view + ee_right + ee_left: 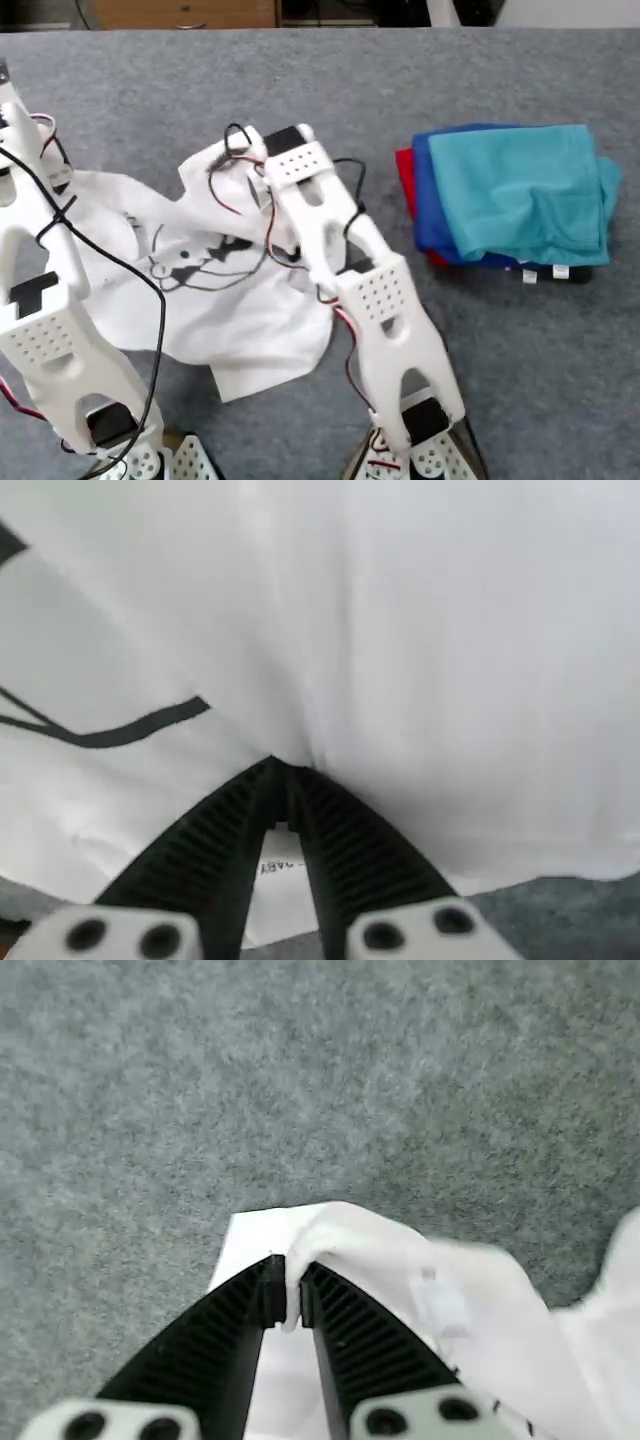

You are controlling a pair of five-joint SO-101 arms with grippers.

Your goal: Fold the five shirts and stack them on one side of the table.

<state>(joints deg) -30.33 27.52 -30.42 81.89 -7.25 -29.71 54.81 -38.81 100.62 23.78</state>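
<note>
Looking across the desk (500,360) from the arms' side, I see the white shirt (240,310) nearest, lying rumpled and unfolded with its black drawing up, between the left arm (50,330) and the right arm (375,300). Both have hold of it. The left arm's jaws are pinched shut on a corner of its edge at the shirt's left side, with bare grey desk beyond. The right arm's jaws are clamped on a bunch of cloth toward its right side. So the fold of this shirt looks barely begun. Next, I'd guess, the right should let go and grip the cloth anew while the left keeps its hold, before any crease is made. Farther off to the right sits the folded stack (510,195), teal over blue over red, well apart from the white one and ready to receive it.
</note>
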